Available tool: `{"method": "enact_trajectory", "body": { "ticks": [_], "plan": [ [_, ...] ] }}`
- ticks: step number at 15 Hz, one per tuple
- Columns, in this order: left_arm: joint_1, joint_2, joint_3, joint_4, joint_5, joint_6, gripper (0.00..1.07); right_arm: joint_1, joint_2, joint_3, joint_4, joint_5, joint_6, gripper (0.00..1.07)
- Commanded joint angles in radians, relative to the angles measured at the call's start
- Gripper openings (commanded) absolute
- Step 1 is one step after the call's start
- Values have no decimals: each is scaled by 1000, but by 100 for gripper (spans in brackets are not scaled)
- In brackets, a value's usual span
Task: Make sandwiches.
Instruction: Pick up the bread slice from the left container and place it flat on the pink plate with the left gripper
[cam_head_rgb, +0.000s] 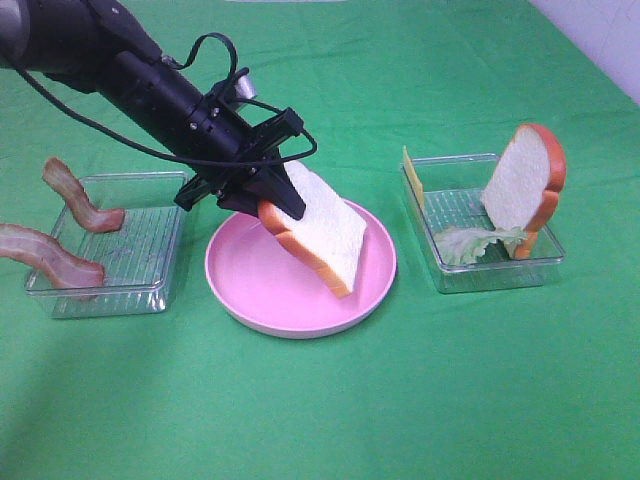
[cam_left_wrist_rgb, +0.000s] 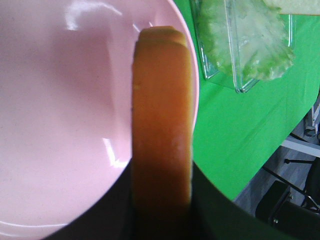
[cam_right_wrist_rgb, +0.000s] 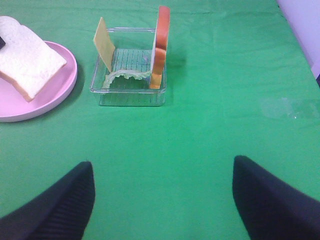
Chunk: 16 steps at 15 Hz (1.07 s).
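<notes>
The bread slice (cam_left_wrist_rgb: 162, 150) shows only its crust edge to the left wrist camera, pinched by the left gripper (cam_head_rgb: 268, 203) and tilted over the pink plate (cam_head_rgb: 250, 285) (contact with it unclear). The right gripper (cam_right_wrist_rgb: 162, 167) hangs spread wide, holding nothing.

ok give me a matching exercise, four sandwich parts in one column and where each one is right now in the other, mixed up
Things
1. bacon strips
2. lettuce leaf
3. cheese square
4. left-hand bread slice

Places
a. on edge against the wall of the right clear tray nearest the pink plate
b. tilted over the pink plate, clamped in the left gripper
c. in the left clear tray, ends poking above its rim
d. lying on the right clear tray's floor

Pairs: 1-c, 2-d, 3-a, 4-b
</notes>
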Motion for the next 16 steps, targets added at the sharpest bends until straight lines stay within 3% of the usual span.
{"method": "enact_trajectory", "body": {
  "ticks": [1, 9, 12, 13, 15, 16],
  "plan": [
    [-4, 23, 3, -41, -19, -58, 0, -4, -5, 2, -4, -8, -10, 72],
    [-67, 27, 3, -47, -100, -60, 0, -4, -5, 2, -4, -8, -10, 72],
    [-66, 27, 3, 19, -100, -115, 4, -4, -5, 2, -4, -8, -10, 72],
    [-66, 27, 3, 46, -97, -134, 13, -4, -5, 2, -4, -8, -10, 72],
    [-66, 24, 3, 76, -71, -130, 53, -4, -5, 2, -4, -8, -10, 72],
    [-66, 15, 3, 92, -51, -121, 67, -4, -5, 2, -4, -8, -10, 72]
  ]
}}
